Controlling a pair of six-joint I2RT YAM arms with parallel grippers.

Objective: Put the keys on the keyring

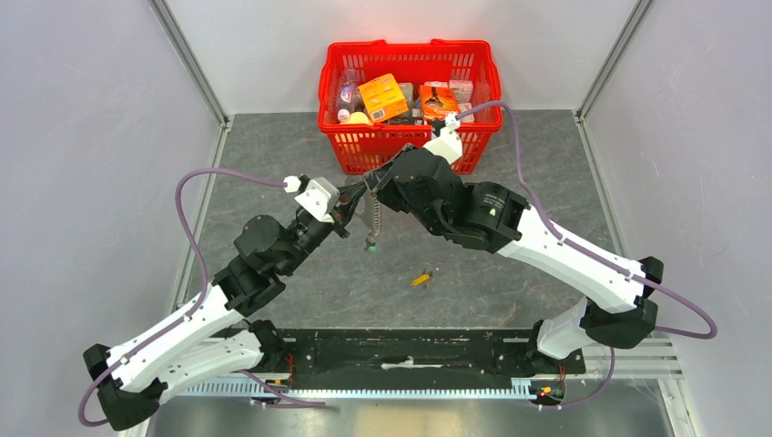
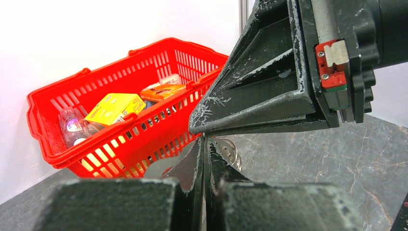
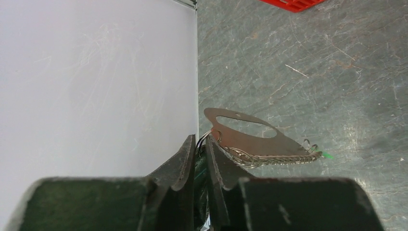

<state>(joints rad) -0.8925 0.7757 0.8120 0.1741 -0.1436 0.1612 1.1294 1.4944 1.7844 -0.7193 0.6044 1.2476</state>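
The keyring point(image 1: 374, 218) hangs above the table between my two grippers, with the green key point(image 1: 371, 244) dangling from its lower end. My left gripper point(image 1: 353, 202) and my right gripper point(image 1: 371, 185) meet tip to tip and are both shut on it. In the right wrist view my right gripper point(image 3: 203, 144) pinches the wire end. The coiled stretch point(image 3: 272, 158), a flat metal tag point(image 3: 284, 142) and the green key point(image 3: 327, 155) run out to the right. In the left wrist view my left gripper point(image 2: 205, 142) is shut, with the coil point(image 2: 231, 151) beside it. The yellow key point(image 1: 421, 279) lies loose on the table.
A red plastic basket point(image 1: 410, 153) with boxes and bottles stands at the back centre, just behind the grippers. It also shows in the left wrist view point(image 2: 120, 149). White walls bound the table on the left, the right and behind.
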